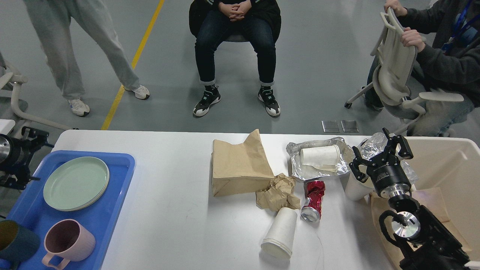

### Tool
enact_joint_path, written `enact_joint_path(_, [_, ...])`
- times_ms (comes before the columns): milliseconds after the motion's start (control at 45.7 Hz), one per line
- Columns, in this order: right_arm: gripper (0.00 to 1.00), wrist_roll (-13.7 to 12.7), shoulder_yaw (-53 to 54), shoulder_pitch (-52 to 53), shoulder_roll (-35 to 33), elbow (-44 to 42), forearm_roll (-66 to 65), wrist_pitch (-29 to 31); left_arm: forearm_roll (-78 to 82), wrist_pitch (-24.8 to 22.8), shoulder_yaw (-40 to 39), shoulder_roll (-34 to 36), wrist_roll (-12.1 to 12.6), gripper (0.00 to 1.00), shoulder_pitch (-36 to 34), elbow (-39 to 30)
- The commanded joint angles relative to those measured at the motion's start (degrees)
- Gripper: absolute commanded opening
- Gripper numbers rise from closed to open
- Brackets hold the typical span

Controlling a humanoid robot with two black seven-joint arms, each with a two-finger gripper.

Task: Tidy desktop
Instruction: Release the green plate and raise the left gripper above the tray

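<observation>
The right pincer (379, 152) hangs open and empty over a white cup (354, 186) beside the bin (450, 157). The left pincer (32, 144), beyond the table (168, 210) edge, is open and empty too.

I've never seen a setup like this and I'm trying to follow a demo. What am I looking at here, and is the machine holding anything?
This is the view from a humanoid robot's head, looking down at a white desktop. Its two black arms come in from the sides. The right tool is open and holds nothing; the left tool sits at the picture's edge, also open and empty. Litter lies on the desktop: a brown paper bag, crumpled paper, a crushed red can, a tipped paper cup and foil with another cup. A blue tray on the left carries a green plate and a pink mug.
</observation>
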Motion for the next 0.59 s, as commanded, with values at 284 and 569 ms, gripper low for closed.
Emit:
enact_joint_path(284, [1.0, 0.0, 0.0, 0.0, 0.0, 0.1, 0.1, 0.0, 1.1, 0.0, -74.0, -6.2, -0.4, 0.96, 24.9, 1.7])
enact_joint_path(569, [1.0, 0.0, 0.0, -0.1, 0.0, 0.2, 0.0, 0.0, 7.5, -1.4, -97.6, -18.8, -20.5, 0.96, 38.7, 1.9])
